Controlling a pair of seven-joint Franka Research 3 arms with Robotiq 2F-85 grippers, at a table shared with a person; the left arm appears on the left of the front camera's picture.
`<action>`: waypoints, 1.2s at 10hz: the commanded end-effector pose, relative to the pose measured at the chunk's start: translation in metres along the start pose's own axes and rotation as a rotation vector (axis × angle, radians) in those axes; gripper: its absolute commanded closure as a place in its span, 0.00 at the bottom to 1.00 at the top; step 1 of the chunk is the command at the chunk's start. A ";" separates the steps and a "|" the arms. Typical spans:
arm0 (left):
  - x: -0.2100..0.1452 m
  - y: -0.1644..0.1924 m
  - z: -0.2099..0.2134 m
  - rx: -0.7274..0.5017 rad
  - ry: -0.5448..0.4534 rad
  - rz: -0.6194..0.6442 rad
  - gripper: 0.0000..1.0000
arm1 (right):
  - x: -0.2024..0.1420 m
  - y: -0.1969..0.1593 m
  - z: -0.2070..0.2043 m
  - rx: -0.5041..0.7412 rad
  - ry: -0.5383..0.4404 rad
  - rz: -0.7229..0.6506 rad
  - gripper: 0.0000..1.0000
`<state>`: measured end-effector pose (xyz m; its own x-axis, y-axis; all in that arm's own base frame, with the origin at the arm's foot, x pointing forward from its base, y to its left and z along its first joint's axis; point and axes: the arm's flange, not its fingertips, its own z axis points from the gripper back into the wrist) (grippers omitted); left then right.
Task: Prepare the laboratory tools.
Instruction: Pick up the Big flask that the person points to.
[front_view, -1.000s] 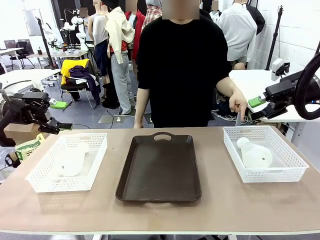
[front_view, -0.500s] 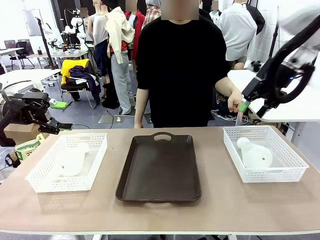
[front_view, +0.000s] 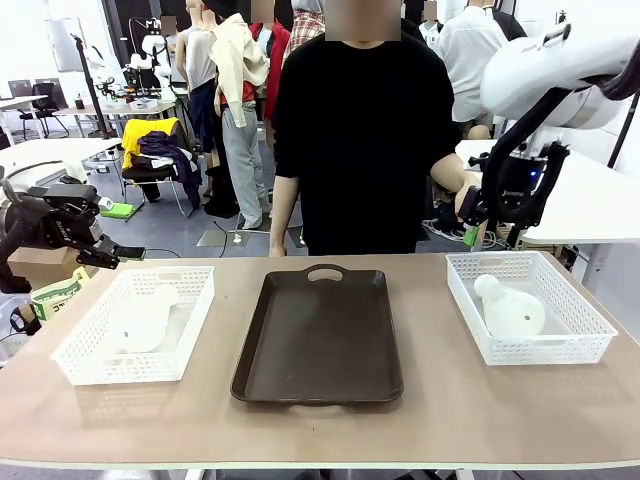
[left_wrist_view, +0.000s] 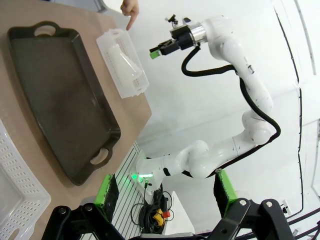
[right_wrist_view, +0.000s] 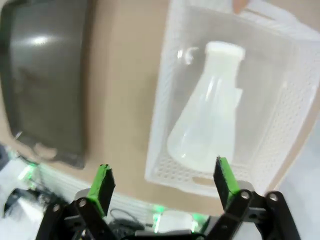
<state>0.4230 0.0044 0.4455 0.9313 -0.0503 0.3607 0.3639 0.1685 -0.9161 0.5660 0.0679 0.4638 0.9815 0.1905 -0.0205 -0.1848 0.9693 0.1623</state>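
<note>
Hovering spread over the basket (front_view: 461, 291) rim, right gripper (right_wrist_view: 162, 176) clear of flask (front_view: 512, 311).

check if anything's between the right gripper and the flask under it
Nothing visible: the open right gripper hangs above the basket where the flask lies. A person's finger points at its far rim.

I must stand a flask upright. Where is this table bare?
Bare: the tray between the left basket and right basket, and the table strip along the near edge. Crowded: the left flask and right flask occupy those baskets, with a hand and the right gripper near the right one's far side.
</note>
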 end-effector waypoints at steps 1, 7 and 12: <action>0.000 -0.002 0.001 -0.008 -0.004 0.000 0.00 | 0.018 -0.004 -0.023 -0.080 -0.027 -0.096 0.00; 0.000 -0.002 0.001 -0.008 -0.004 0.000 0.00 | 0.047 -0.025 -0.083 -0.166 -0.138 -0.229 0.00; 0.000 -0.002 0.001 -0.008 -0.004 0.000 0.00 | 0.053 -0.035 -0.113 -0.207 -0.087 -0.221 0.00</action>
<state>0.4230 0.0046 0.4454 0.9315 -0.0499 0.3604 0.3635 0.1688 -0.9162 0.6162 0.0564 0.3476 0.9990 -0.0203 0.0402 0.0199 0.9998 0.0084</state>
